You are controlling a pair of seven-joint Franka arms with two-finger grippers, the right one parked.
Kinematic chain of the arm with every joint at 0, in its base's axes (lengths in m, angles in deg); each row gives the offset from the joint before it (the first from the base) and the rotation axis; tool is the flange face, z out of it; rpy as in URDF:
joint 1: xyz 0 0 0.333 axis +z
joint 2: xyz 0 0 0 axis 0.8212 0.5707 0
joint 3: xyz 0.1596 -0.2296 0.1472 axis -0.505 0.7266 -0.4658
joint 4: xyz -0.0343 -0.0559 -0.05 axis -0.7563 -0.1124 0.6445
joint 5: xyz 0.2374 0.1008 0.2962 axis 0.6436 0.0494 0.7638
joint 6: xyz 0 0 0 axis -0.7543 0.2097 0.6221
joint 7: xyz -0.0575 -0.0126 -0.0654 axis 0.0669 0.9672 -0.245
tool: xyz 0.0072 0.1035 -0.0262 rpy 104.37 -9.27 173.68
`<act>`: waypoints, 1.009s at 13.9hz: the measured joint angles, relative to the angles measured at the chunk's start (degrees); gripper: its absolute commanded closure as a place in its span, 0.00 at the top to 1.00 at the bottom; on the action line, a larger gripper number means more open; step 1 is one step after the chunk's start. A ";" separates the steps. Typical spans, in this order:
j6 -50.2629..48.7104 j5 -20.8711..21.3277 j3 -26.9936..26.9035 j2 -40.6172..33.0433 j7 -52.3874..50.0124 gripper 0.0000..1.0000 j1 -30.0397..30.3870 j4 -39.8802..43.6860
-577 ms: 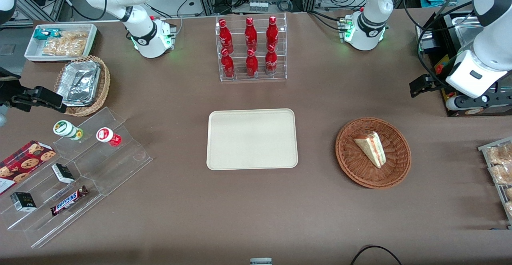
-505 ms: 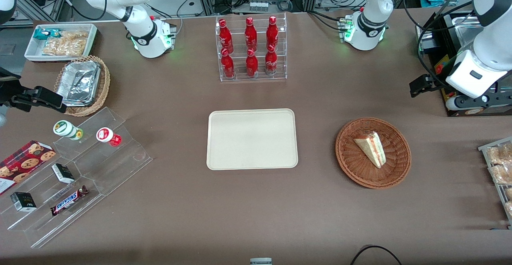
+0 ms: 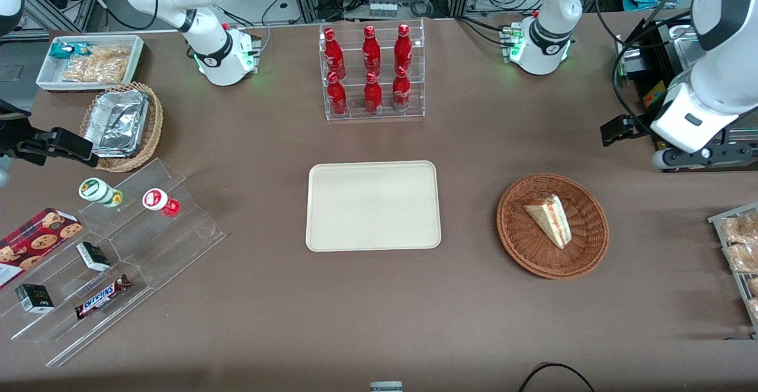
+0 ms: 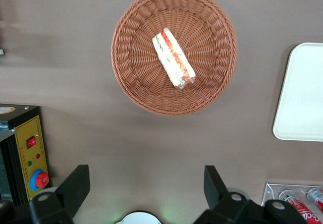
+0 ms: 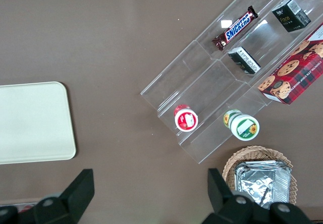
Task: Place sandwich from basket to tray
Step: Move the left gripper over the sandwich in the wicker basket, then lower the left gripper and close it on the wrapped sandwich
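While the tabletop point(image 3: 266, 321) lies brown and flat under everything, we list its contents from the front camera outward.

Item one: a tiered clear acrylic stand point(image 3: 112, 262) toward the parked arm's end, carrying a Snickers bar point(image 3: 102, 296), two small dark boxes, and two lidded cups, one green-topped point(image 3: 96, 190) and one red-topped point(image 3: 156, 199); a cookie box point(image 3: 35, 239) lies beside it.

Item two: the sandwich point(image 3: 549, 218), a white-bread wedge with red-orange and green filling on its cut edge, lying in the reddish-brown wicker basket point(image 3: 521, 250) toward the working arm's end.

Item three: the cream tray point(image 3: 373, 205), level with the basket and well apart from it, nothing on it.

Item four: bagged pastries point(image 3: 740, 244) on a rack at the working arm's edge.

Item five: our end effector point(image 4: 146, 191), raised above the tabletop, farther from the front camera than the basket and clear of it; its two dark fingers point(image 4: 75, 186) stand wide apart with nothing between them.

Item six: a lighter wicker basket holding foil trays point(image 3: 118, 121).

Item seven: a clear rack with six red cola bottles point(image 3: 371, 72).

Item eight: a white bin of snacks point(image 3: 89, 60).
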 measured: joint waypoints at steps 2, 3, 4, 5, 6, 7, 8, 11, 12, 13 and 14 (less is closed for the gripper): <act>0.84 0.00 0.01 1.84 0.00 1.00 -0.10 -0.61; 1.19 0.00 0.01 2.90 0.00 1.00 -0.11 -1.15; 1.66 0.01 0.01 3.97 0.00 1.00 -0.11 -2.01; 3.11 0.02 0.01 4.91 0.00 1.00 -0.11 -3.30; 5.72 0.06 0.00 5.70 0.00 1.00 -0.11 -5.13; 9.20 0.08 0.00 6.34 0.00 1.00 -0.11 -7.36; 13.20 0.08 -0.01 6.89 -0.01 1.00 -0.10 -9.88; 22.77 0.08 -0.02 8.36 -1.97 1.00 -0.10 -15.37; 24.67 0.08 -0.02 8.73 -3.55 1.00 -0.11 -16.33; 26.72 0.08 -0.02 8.98 -5.18 1.00 -0.12 -17.26; 29.25 0.08 -0.02 9.06 -7.34 1.00 -0.12 -18.41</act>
